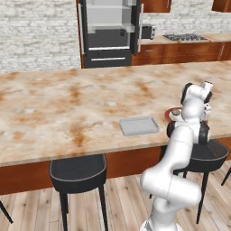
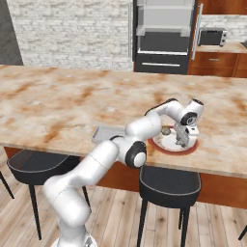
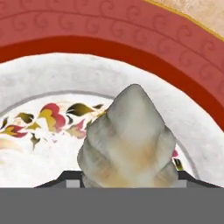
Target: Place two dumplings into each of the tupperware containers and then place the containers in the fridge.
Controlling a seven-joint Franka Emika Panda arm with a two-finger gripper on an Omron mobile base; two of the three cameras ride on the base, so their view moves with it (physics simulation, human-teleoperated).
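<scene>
Tupperware container point(image 1: 139, 126) on counter point(image 1: 67, 108) empty; jaws straddling dumpling point(image 3: 129, 140) on red-rimmed plate point(image 3: 109, 39), grip unconfirmed; fridge point(image 1: 110, 31) stage pending.

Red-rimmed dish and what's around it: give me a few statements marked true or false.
1. A dumpling lies on the dish at the gripper. True.
2. The tray holds two dumplings. False: it is empty.
3. The fridge is shut. False: its door stands open.
4. The dish sits on the counter. True.
5. The tray is inside the fridge. False: it is on the counter.
</scene>
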